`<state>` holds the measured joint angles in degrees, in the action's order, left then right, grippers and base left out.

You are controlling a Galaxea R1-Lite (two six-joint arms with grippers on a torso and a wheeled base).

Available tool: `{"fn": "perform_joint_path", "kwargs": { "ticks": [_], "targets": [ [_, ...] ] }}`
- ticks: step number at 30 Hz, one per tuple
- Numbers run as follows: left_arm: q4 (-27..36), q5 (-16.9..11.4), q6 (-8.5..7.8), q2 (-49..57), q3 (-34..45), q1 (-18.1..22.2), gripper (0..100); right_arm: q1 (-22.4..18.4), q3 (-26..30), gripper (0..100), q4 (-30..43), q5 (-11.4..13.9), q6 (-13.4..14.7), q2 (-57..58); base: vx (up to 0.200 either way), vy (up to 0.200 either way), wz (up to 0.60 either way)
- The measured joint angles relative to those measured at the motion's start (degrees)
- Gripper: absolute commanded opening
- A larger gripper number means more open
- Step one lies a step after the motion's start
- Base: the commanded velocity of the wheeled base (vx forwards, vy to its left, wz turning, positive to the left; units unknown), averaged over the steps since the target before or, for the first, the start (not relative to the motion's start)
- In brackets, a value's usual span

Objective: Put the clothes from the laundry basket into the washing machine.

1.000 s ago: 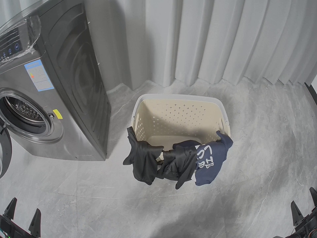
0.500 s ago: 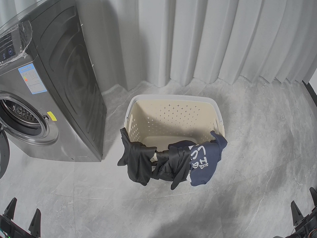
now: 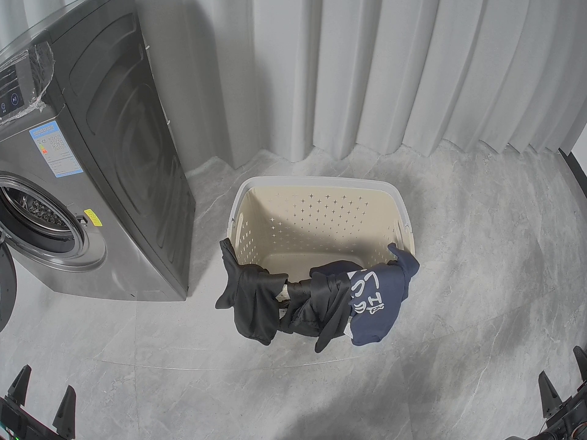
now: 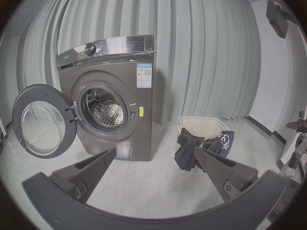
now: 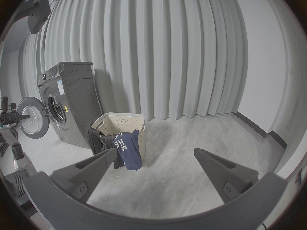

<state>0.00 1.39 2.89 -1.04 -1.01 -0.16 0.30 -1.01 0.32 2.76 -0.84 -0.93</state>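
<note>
The clothes are draped over the near rim of the laundry basket (image 3: 318,183): a black garment (image 3: 252,300) hangs at the left, a navy shirt (image 3: 376,304) at the right, and a further dark piece is bunched between them. The basket stands on the floor (image 3: 477,313) just beside the washing machine (image 3: 116,154), whose door (image 4: 41,120) is swung open so that the drum (image 4: 105,109) is exposed. The left gripper (image 3: 46,379) and the right gripper (image 3: 562,374) are held low, well apart from the basket, each with fingers spread and nothing between them. The step in hand is judged to be the approach for a first pick. A gripper should be lowered over the rim, and its fingers closed on a thick fold, not a loose hem. The garments appear tangled, so several may rise together; the lift should be kept slow and vertical so that the light basket is not dragged or tipped. The load should then be carried well inside the drum before it is released.
</note>
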Motion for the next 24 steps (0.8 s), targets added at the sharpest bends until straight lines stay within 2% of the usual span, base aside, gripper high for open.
{"fn": "perform_joint_path", "kwargs": {
  "ticks": [2,14,20,24],
  "targets": [
    [0.0,0.0,-0.02,0.0,0.0,0.0,100,0.0,0.0,100,-0.05,-0.02,0.0,0.0,0.0,-0.2,0.0],
    [0.0,-0.05,-0.02,0.0,0.0,0.0,100,0.05,0.0,100,-0.07,-0.07,-0.02,0.0,0.0,0.0,0.0],
    [0.0,-0.02,-0.1,0.0,0.0,0.0,100,0.05,0.0,100,-0.13,-0.02,0.0,0.0,0.2,0.0,0.0],
    [0.0,-0.06,-0.02,0.0,0.0,-0.02,100,0.0,0.0,100,-0.13,-0.09,0.49,0.0,0.0,0.0,0.0]
  ]
}}
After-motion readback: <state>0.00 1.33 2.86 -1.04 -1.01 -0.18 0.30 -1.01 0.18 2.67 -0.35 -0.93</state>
